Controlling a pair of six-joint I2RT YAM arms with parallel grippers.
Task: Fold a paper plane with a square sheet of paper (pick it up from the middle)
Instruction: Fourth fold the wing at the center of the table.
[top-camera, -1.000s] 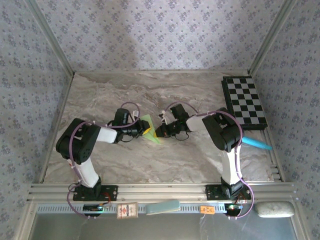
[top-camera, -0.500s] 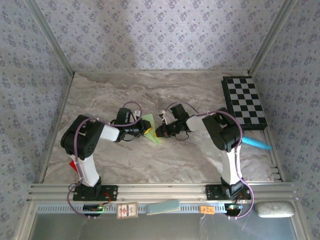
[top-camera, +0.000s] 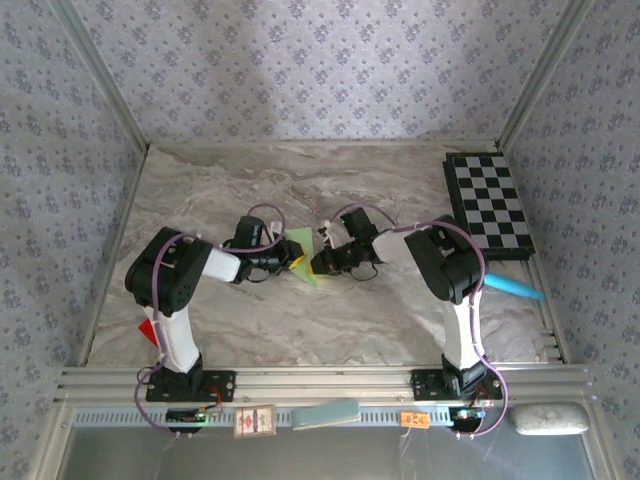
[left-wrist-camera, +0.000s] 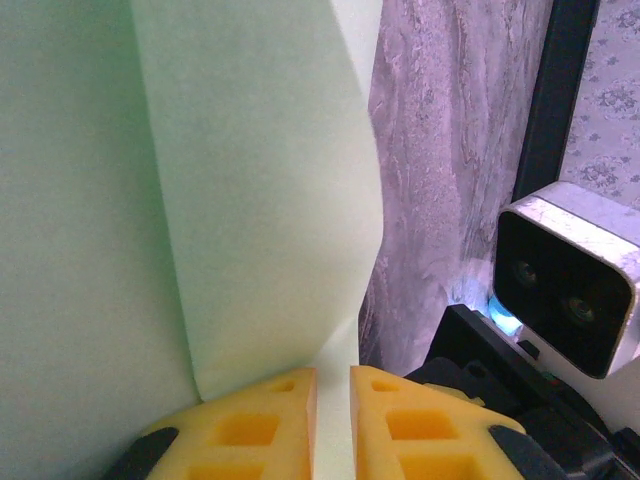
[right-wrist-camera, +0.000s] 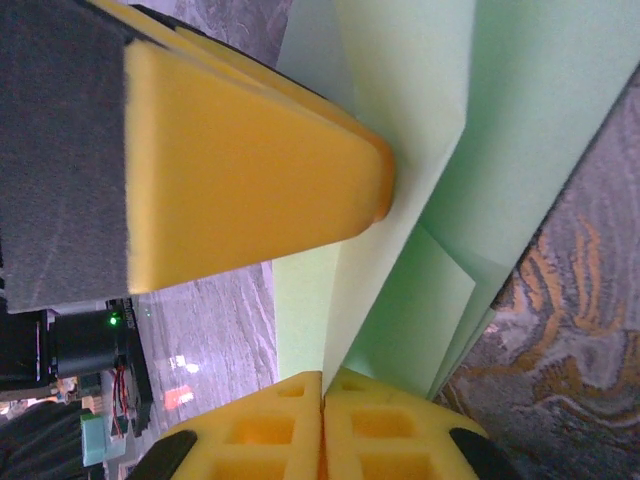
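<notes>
- Left wrist view: the left fingers (left-wrist-camera: 250, 430) are seen nearly shut, with a thin slit left between them, and a fold of the pale green sheet lies behind it.
- Between the two arms, at the middle of the worktop (top-camera: 250, 320), the paper plane (top-camera: 300, 248) is held by the right fingers only. Layered flaps are seen, but no finished dart.
- Right wrist view: the right fingers (right-wrist-camera: 270, 435) are pressed together, and an edge of the paper is clamped at their seam.
- A mid-task fold is judged to be in hand.
- For the next move, the flap probably needs to be laid over and pressed flat, with the pull kept even so that nothing is torn.
</notes>
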